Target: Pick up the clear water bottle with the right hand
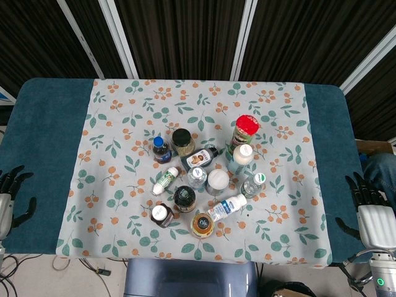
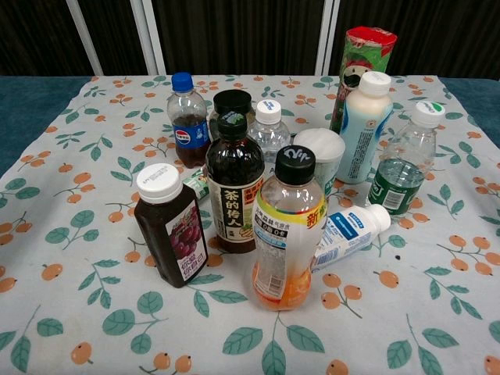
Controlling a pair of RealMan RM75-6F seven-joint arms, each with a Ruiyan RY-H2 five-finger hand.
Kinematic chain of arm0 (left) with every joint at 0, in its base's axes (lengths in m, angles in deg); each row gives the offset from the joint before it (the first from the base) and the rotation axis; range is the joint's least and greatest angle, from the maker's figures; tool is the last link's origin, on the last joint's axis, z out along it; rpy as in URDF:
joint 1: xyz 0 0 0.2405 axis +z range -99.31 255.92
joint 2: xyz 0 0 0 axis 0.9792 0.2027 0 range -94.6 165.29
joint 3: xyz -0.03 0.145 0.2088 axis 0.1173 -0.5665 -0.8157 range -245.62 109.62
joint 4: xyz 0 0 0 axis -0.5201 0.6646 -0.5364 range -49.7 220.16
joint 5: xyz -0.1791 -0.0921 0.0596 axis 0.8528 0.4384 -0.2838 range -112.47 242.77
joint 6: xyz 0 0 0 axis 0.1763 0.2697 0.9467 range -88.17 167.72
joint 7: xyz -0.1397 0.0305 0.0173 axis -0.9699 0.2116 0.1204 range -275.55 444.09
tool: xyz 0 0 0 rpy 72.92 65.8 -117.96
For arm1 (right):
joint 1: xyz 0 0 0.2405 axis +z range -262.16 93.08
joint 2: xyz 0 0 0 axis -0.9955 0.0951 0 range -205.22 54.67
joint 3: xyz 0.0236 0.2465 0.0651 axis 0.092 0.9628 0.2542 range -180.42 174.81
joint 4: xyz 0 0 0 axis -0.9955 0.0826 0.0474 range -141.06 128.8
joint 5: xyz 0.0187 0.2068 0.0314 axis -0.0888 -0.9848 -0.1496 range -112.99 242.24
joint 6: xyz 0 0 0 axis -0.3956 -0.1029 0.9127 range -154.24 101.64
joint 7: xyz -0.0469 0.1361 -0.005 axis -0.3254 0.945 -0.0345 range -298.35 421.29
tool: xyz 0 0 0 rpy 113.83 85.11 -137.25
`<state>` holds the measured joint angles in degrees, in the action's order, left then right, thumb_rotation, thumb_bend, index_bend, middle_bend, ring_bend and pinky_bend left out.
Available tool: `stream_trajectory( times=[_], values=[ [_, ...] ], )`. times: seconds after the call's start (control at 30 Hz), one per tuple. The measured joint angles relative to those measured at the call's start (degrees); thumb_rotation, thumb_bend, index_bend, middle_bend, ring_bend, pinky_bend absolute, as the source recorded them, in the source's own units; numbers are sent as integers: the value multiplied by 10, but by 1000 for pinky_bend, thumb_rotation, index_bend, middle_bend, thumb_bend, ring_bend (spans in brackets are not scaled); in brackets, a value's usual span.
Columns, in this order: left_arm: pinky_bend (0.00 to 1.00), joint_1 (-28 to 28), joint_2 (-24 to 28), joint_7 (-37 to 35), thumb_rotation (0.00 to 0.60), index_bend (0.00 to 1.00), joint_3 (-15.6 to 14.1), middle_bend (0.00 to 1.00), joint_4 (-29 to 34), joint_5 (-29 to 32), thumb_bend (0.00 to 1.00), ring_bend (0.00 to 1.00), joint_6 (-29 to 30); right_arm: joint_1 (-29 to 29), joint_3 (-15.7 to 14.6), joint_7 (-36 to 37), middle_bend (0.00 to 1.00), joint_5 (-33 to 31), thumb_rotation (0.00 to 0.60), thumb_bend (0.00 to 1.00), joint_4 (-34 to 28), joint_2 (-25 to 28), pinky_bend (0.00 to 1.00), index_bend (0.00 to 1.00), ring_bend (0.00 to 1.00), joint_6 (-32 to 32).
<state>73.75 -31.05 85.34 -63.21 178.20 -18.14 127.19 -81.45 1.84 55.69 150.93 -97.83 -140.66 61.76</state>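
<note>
Both arms sit low at the near corners of the desk (image 1: 49, 124). The right robot hand (image 1: 370, 207) hovers by the right edge, dark fingers (image 1: 359, 185) spread and pointing up the desk, holding nothing. The left robot hand (image 1: 11, 192) mirrors it at the left edge, fingers fanned apart, empty too. Only the head view catches either hand; the chest view shows bottles alone.

The clear water bottle (image 1: 197, 177) (image 2: 269, 129) stands upright in the middle of the cluster, white cap, see-through ribbed plastic, well apart from the right hand. In the chest view it sits just behind the dark tea bottle (image 2: 233, 187), beside a white-lidded cup (image 2: 320, 156). That closer view also reads labels the overhead angle loses: a blue-capped cola bottle (image 2: 187, 121), a squat purple juice bottle (image 2: 172, 234), an orange drink (image 2: 285, 234) up front. A leaf-and-fruit printed cloth (image 1: 124, 124) covers the teal desk.
</note>
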Motion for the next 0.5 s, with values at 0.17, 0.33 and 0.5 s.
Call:
stream_trajectory(
  times=[0.17, 0.33, 0.5],
  values=[
    [66, 0, 0, 0, 600, 210, 0, 99, 0, 0, 423, 117, 0, 0, 0, 1, 11, -1, 600, 231, -3, 1, 227, 25, 118, -2],
    [66, 1, -1, 1, 600, 209, 0, 99, -1, -3, 423, 117, 3, 0, 0, 13, 10, -1, 600, 230, -5, 3, 227, 25, 118, -3],
    [67, 0, -4, -2, 600, 208, 1, 99, -6, -10, 423, 117, 9, 1, 1, 36, 11, -1, 600, 230, -5, 6, 227, 25, 118, -4]
  ],
)
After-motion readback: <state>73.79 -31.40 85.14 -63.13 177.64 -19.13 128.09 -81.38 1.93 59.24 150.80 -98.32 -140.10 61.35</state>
